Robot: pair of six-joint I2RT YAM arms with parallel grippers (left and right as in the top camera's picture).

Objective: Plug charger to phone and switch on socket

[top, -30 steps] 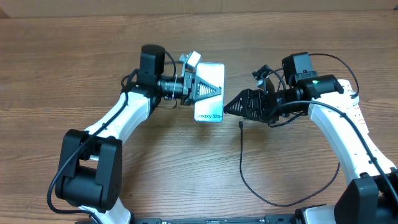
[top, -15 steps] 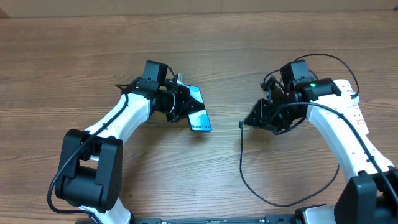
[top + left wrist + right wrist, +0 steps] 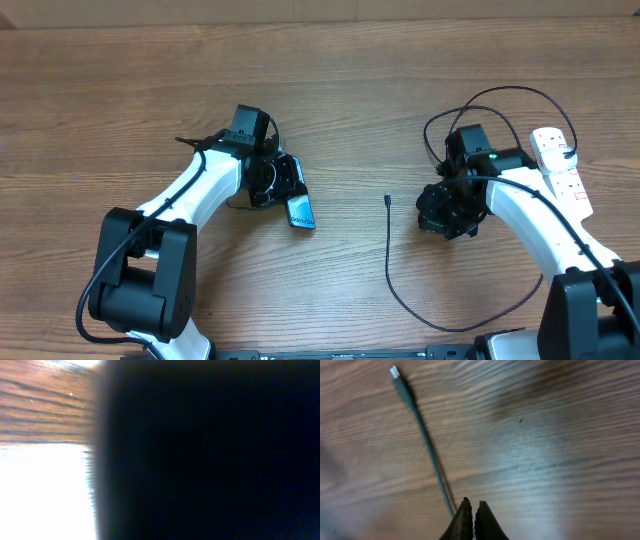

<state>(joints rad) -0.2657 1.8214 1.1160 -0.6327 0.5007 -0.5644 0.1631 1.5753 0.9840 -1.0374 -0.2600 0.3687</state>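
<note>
wooden table [image 3: 330,80], socket [image 3: 558,170] at its right edge. left gripper [image 3: 285,195] pinches the phone [image 3: 301,212] left of centre; right gripper [image 3: 472,519], pressed together and empty, sits beside the charger [image 3: 388,240] mid-table. charger pickup: i'd spread those jaws around its tip [image 3: 395,371].

Table [image 3: 100,100]: I see mid-brown wood with darker streaky grain running side to side. Phone [image 3: 301,213]: light blue screen, dark edge. Charger [image 3: 388,250]: thin black cable. In my right wrist view it reads dark grey-green, with a silvery white tip. Socket [image 3: 560,168] by the table's right edge: white body, small red switches. Left arm [image 3: 195,190] and right arm [image 3: 540,215]: white shells, black joints. I spot one small green light on the right arm. Left gripper [image 3: 283,190]: black. Right gripper [image 3: 471,519]: black, matte. My left wrist view is mostly black blur, with a white patch lower left and a strip of brown grain top left.
</note>
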